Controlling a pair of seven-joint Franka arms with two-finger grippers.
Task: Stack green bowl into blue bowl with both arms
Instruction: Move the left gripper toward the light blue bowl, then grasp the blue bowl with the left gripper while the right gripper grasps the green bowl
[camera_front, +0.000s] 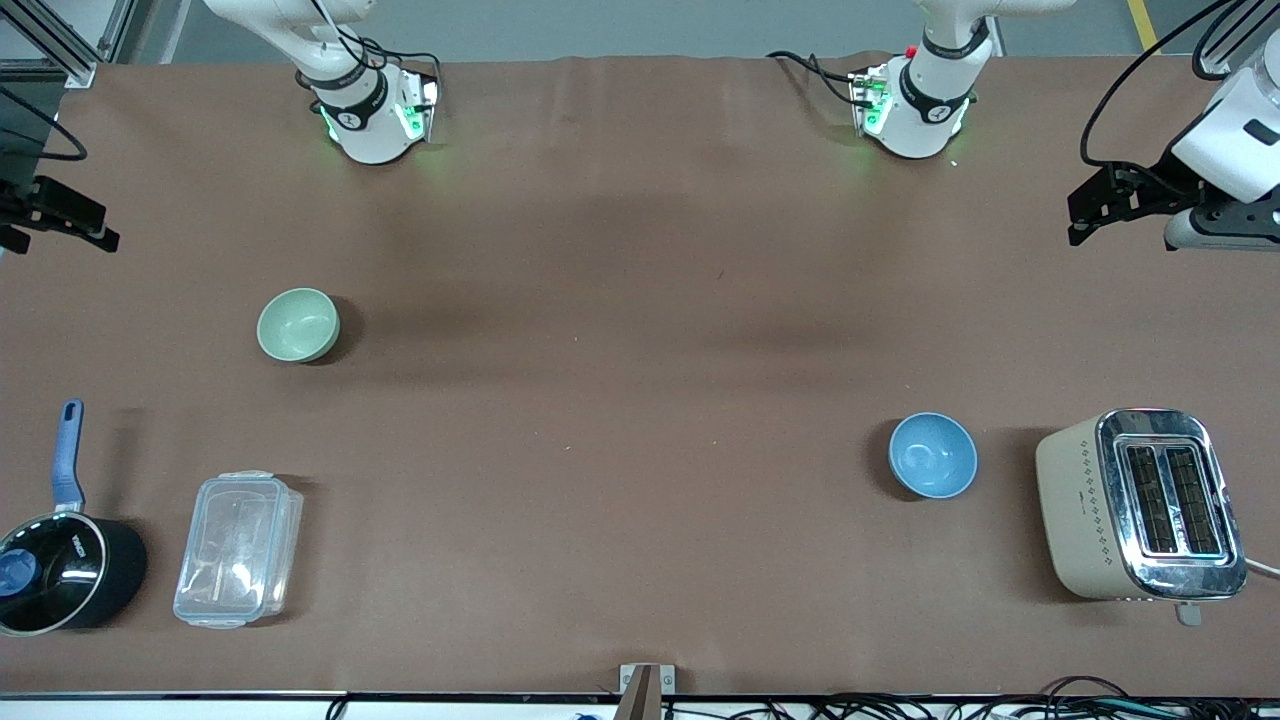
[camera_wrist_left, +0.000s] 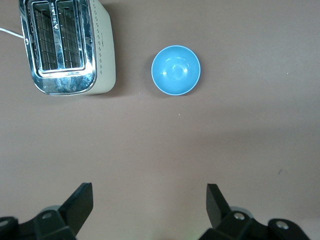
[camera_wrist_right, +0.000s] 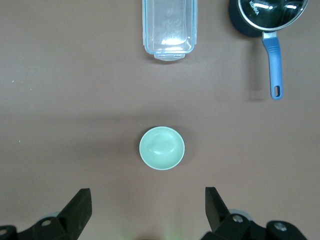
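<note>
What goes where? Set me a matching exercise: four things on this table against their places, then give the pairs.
Things:
1. green bowl
2. blue bowl
3. saucepan
4. clear plastic container

Places:
A. beside the toaster
B. between the saucepan and the table's middle
C. alone, nearer the right arm's base
D. at the right arm's end, nearest corner to the front camera

Pairs: 1-C, 2-A, 3-D, 4-B

Left gripper (camera_wrist_left: 149, 210) and right gripper (camera_wrist_right: 147, 210) apparently raised, fingers spread
</note>
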